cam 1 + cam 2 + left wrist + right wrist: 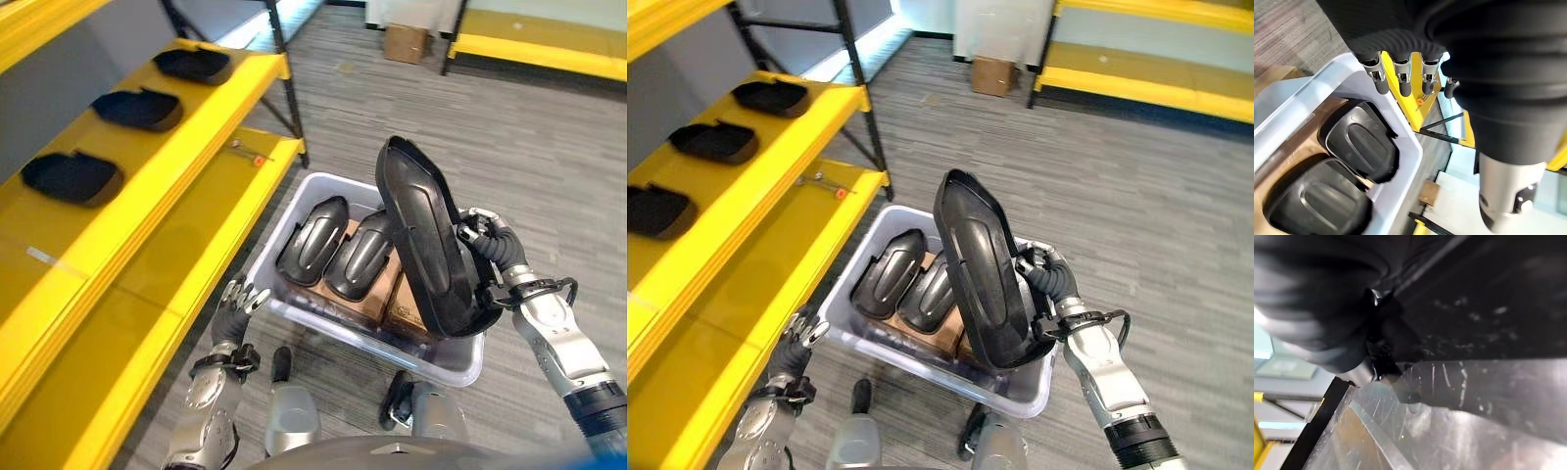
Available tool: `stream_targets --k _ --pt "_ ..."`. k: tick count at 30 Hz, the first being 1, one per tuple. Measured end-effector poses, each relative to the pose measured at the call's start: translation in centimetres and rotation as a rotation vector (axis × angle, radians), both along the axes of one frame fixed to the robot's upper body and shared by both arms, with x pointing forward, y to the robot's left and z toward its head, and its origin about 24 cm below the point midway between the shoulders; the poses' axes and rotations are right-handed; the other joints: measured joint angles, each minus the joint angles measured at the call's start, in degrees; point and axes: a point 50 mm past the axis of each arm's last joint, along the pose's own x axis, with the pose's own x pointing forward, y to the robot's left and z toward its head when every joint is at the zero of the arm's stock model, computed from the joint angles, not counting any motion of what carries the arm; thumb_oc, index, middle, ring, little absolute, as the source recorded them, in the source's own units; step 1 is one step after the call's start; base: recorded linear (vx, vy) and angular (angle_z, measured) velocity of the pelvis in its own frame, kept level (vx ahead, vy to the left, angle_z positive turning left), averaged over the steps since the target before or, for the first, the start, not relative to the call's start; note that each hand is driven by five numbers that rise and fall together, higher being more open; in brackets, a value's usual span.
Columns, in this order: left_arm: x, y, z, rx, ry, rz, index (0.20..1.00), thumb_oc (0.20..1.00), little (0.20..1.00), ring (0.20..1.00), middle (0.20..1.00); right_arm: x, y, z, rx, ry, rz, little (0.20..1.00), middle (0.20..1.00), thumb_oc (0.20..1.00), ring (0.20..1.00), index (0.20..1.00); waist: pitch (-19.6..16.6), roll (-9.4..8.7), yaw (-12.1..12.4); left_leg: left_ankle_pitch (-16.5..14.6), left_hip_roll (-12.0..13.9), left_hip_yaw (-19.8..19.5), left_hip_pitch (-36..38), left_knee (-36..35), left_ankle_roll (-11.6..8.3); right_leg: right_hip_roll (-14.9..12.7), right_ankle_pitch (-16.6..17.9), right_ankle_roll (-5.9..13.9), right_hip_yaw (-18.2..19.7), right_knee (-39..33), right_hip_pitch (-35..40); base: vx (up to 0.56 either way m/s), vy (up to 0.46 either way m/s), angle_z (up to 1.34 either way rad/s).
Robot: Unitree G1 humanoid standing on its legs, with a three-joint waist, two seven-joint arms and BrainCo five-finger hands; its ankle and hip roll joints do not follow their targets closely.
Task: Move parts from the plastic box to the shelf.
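Inventory, with places given from the plastic box (460, 364).

1. Plastic box: translucent, pale grey, on a brown cardboard carton beside the lower yellow shelf (211, 211). I see cardboard cartons (367, 299) inside it, under the parts.

2. Held part (426, 240): a long black moulded shell with a raised rim, standing tilted on end above the box's right side, its lower end down by the box's right rim.

3. My right hand (487, 238): at the held part's right edge, above the box's right rim. Its fingers are curled round that edge and grip the shell. The right wrist view shows dark plastic close against the hand and the box wall past it.

4. Two black parts in the box (338, 247): lying side by side on the cartons in the box's left half, ribbed sides up, touching each other. The left wrist view shows both of them too.

5. My left hand (238, 297): just outside the box's left wall, between the box and the lower shelf. Its fingers are relaxed and nearly straight, holding nothing.

6. Upper yellow shelf (196, 117): left of the box and above the lower shelf. Three black parts (137, 108) lie on it in a row, well apart from one another.

7. Lower shelf: a small metal item with an orange spot (252, 153) lies near its far end.

8. Cardboard carton on the floor (405, 43): well beyond the box.
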Motion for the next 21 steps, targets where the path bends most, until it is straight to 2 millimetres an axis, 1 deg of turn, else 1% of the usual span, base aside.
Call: stream_targets --k 1,2,3,4,5,6,7,8,9,10,11,12,13,14,15,16,17,19,20,21 --pt "0.0 0.0 0.0 -0.001 0.001 0.000 1.000 1.000 1.000 1.000 1.000 -0.3 -0.2 -0.2 0.005 0.004 -0.017 0.200 0.200 0.200 0.200 0.200 -1.40 -0.03 -1.22 -0.06 1.24 0.03 1.67 -0.81 -0.09 -0.62 -0.69 1.26 -1.08 0.21 0.39 0.07 0.415 1.33" --pt "0.2 -0.3 0.0 -0.005 0.003 -0.009 1.000 1.000 1.000 1.000 1.000 -0.7 -1.0 -0.2 0.022 -0.004 -0.068 0.200 0.200 0.200 0.200 0.200 -2.92 1.59 -1.59 -0.75 2.66 1.73 5.47 -3.22 -1.46 -1.72 -0.16 2.85 -3.06 0.74 0.64 0.08 0.336 1.11" --pt "0.3 -0.6 0.1 -0.007 -0.003 -0.020 1.000 1.000 1.000 1.000 1.000 -1.1 -1.6 -0.4 0.030 0.001 -0.102 0.200 0.200 0.200 0.200 0.200 -3.72 2.52 -2.28 -0.91 2.28 2.73 5.97 -5.42 -1.70 -2.80 0.45 3.83 -4.28 0.78 0.62 0.10 0.433 1.04" --pt "0.6 -1.0 0.1 -0.012 -0.004 -0.037 1.000 1.000 1.000 1.000 1.000 -1.7 -2.7 -0.5 0.036 0.002 -0.153 0.200 0.200 0.200 0.200 0.200 -4.21 3.39 -3.29 -0.74 0.62 4.04 5.88 -7.91 -1.48 -4.97 1.84 5.15 -6.25 1.71 0.93 0.04 0.175 1.29" --pt "1.0 -1.1 0.5 -0.010 -0.024 -0.042 1.000 1.000 1.000 1.000 1.000 -2.2 -3.5 -0.7 0.037 0.010 -0.196 0.200 0.200 0.200 0.200 0.200 -4.55 3.89 -4.76 -2.40 -1.07 4.60 5.70 -10.15 -3.98 -7.64 2.29 6.06 -7.32 3.25 1.30 0.06 0.314 1.26" --pt "1.3 -0.8 0.7 0.003 -0.031 -0.043 1.000 1.000 1.000 1.000 1.000 -2.7 -3.8 -1.3 0.058 0.027 -0.233 0.200 0.200 0.200 0.200 0.200 -4.45 2.34 -4.52 -1.71 -3.68 3.85 5.92 -10.29 -5.84 -10.20 3.08 7.79 -5.60 3.19 1.35 0.02 0.156 0.93" --pt "1.1 0.0 0.8 0.019 -0.033 -0.020 1.000 1.000 1.000 1.000 1.000 -3.0 -3.4 -2.0 0.076 0.051 -0.236 0.200 0.200 0.200 0.200 0.200 -4.42 0.85 -3.62 -2.39 -6.42 4.17 5.54 -10.23 -5.21 -11.95 4.42 8.50 -3.48 1.70 1.78 0.05 0.391 0.63" --pt "0.6 0.9 0.4 0.061 -0.004 -0.020 1.000 1.000 1.000 1.000 1.000 -3.9 -2.7 -3.2 0.128 0.085 -0.249 0.200 0.200 0.200 0.200 0.200 -5.03 -0.72 -2.93 -3.84 -8.51 2.91 3.71 -8.00 -3.81 -12.69 7.05 9.81 -2.21 -2.39 3.35 0.03 0.252 0.53" --pt "0.5 1.9 0.6 0.092 -0.001 -0.005 1.000 1.000 1.000 1.000 1.000 -3.9 -2.2 -3.5 0.150 0.091 -0.249 0.200 0.200 0.200 0.200 0.200 -5.22 -1.65 -2.93 -4.22 -9.73 2.62 3.09 -7.05 -3.18 -12.79 7.54 9.49 -0.80 -4.00 3.65 0.03 0.315 0.40" --pt "0.2 2.5 0.6 0.116 0.007 0.002 1.000 1.000 1.000 1.000 1.000 -3.8 -1.9 -3.6 0.163 0.088 -0.241 0.200 0.200 0.200 0.200 0.200 -5.35 -2.50 -1.76 -4.54 -10.48 3.01 2.23 -5.62 -2.90 -13.28 9.52 11.40 0.02 -5.92 3.74 -0.01 0.115 0.13" --pt "0.0 2.8 0.3 0.120 0.022 0.013 1.000 1.000 1.000 1.000 1.000 -3.6 -1.8 -3.4 0.163 0.082 -0.236 0.200 0.200 0.200 0.200 0.200 -5.30 -2.48 -1.10 -5.12 -11.17 3.01 1.37 -4.41 -2.32 -13.38 11.12 10.63 0.07 -7.35 4.18 -0.02 0.186 0.03" --pt "-0.1 3.0 0.4 0.126 0.022 0.013 1.000 1.000 1.000 1.000 1.000 -3.5 -1.7 -3.3 0.164 0.077 -0.235 0.200 0.200 0.200 0.200 0.200 -5.08 -2.96 -1.08 -5.75 -11.56 2.79 0.73 -3.08 -1.95 -13.57 11.79 10.86 0.27 -8.31 4.56 -0.03 0.250 0.09" --pt "-0.4 3.3 0.4 0.131 0.027 0.023 1.000 1.000 1.000 1.000 1.000 -3.3 -1.6 -3.2 0.166 0.073 -0.229 0.200 0.200 0.200 0.200 0.200 -4.92 -3.33 -0.07 -6.59 -11.88 2.82 -0.61 -1.42 -1.70 -13.65 12.55 11.34 0.13 -9.28 4.72 -0.02 0.212 0.11" --pt "-0.7 3.6 0.2 0.136 0.034 0.037 1.000 1.000 1.000 1.000 1.000 -3.3 -1.5 -3.2 0.168 0.070 -0.225 0.200 0.200 0.200 0.200 0.200 -4.48 -4.27 0.50 -7.63 -12.28 2.51 -2.66 0.79 -1.28 -13.71 13.29 11.99 -0.45 -10.37 4.74 -0.02 0.283 0.08" --pt "-0.6 3.7 0.3 0.134 0.025 0.047 1.000 1.000 1.000 1.000 1.000 -3.1 -1.4 -3.0 0.173 0.063 -0.228 0.200 0.200 0.200 0.200 0.200 -4.16 -4.05 0.35 -8.61 -12.41 2.03 -4.21 3.31 -0.79 -13.93 14.18 12.76 -0.48 -10.97 4.80 0.00 0.219 0.33" --pt "-1.7 3.8 -0.7 0.122 0.077 0.071 1.000 1.000 1.000 1.000 1.000 -3.1 -1.2 -3.2 0.178 0.069 -0.222 0.200 0.200 0.200 0.200 0.200 -3.72 -4.38 0.47 -9.29 -13.73 1.75 -5.66 4.81 -0.02 -14.84 16.56 11.74 -0.47 -11.87 5.15 0.01 0.284 0.33" --pt "-2.0 4.0 -0.8 0.130 0.088 0.076 1.000 1.000 1.000 1.000 1.000 -3.0 -0.9 -3.3 0.182 0.072 -0.213 0.200 0.200 0.200 0.200 0.200 -3.43 -4.92 0.96 -10.48 -14.17 1.68 -6.45 5.60 0.67 -15.59 17.72 11.75 -0.49 -12.65 5.33 0.04 0.208 0.38" --pt "-2.1 4.6 -0.6 0.159 0.087 0.083 1.000 1.000 1.000 1.000 1.000 -3.0 -0.4 -3.4 0.196 0.075 -0.201 0.200 0.200 0.200 0.200 0.200 -2.72 -6.29 1.87 -11.23 -15.89 1.20 -8.56 7.66 1.72 -16.61 18.81 10.77 -0.39 -13.89 5.71 0.05 0.250 0.35" --pt "-1.9 4.9 -0.4 0.172 0.081 0.091 1.000 1.000 1.000 1.000 1.000 -3.0 -0.2 -3.6 0.208 0.079 -0.204 0.200 0.200 0.200 0.200 0.200 -2.30 -6.50 1.98 -11.13 -16.61 0.23 -10.01 7.92 2.14 -16.87 20.85 10.55 0.55 -13.55 5.68 0.08 0.267 0.78" --pt "-1.5 5.0 -0.2 0.185 0.075 0.083 1.000 1.000 1.000 1.000 1.000 -3.2 -0.1 -3.8 0.222 0.085 -0.214 0.200 0.200 0.200 0.200 0.200 -2.16 -6.64 1.44 -10.59 -17.26 -0.61 -10.84 6.91 3.04 -17.23 23.55 9.80 2.65 -13.02 5.54 0.14 0.258 1.28"
